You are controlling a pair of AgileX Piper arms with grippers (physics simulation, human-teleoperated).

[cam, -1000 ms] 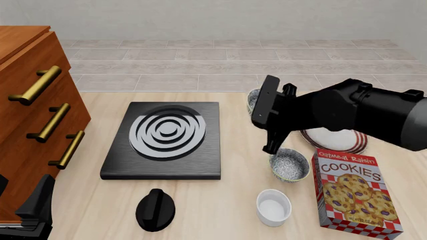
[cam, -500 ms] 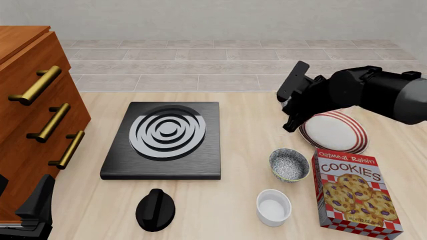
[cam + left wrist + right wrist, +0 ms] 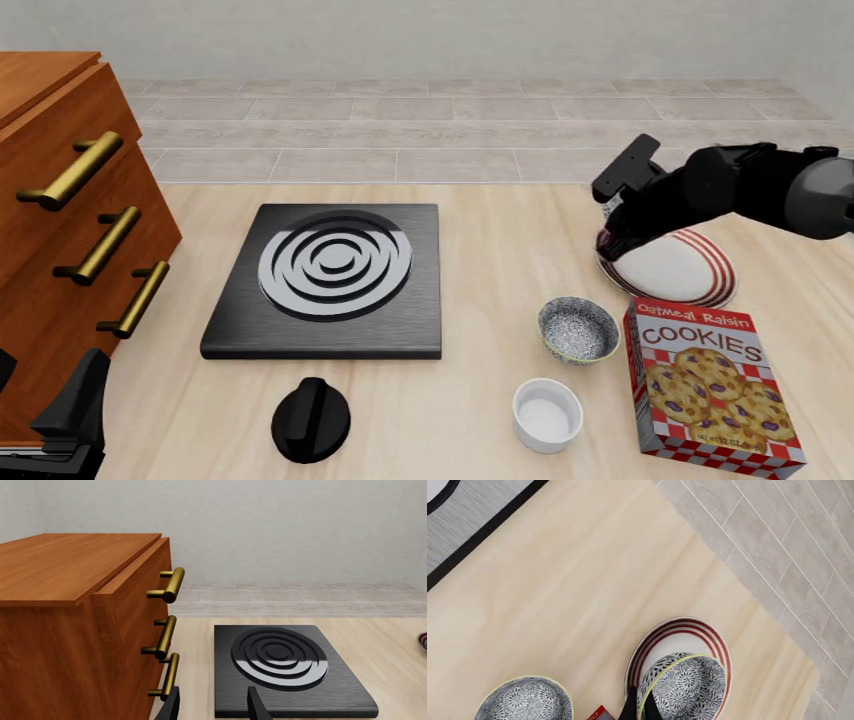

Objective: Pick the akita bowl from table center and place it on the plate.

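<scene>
The akita bowl [image 3: 684,687], speckled inside with a pale green-yellow rim, is tilted and pinched at its rim by my right gripper [image 3: 639,708], which is shut on it. It hangs just above the plate [image 3: 675,630], a white plate with red rim stripes. In the front view the right gripper [image 3: 614,228] hovers over the plate's [image 3: 694,272] left edge, and the arm hides most of the bowl. My left gripper [image 3: 212,709] stands open with nothing in it, low at the near left corner [image 3: 60,430], far from both.
A twin speckled bowl [image 3: 578,328] [image 3: 527,700] sits in front of the plate. Beside it are a white ramekin [image 3: 547,413] and a cookie box [image 3: 707,385]. A black stove burner [image 3: 327,275] with its knob [image 3: 311,418] lies centre-left. The wooden drawer cabinet [image 3: 67,230] stands at the left.
My right arm has swung right and back from over the table's middle to above the plate, carrying the bowl. The left arm has not moved.
</scene>
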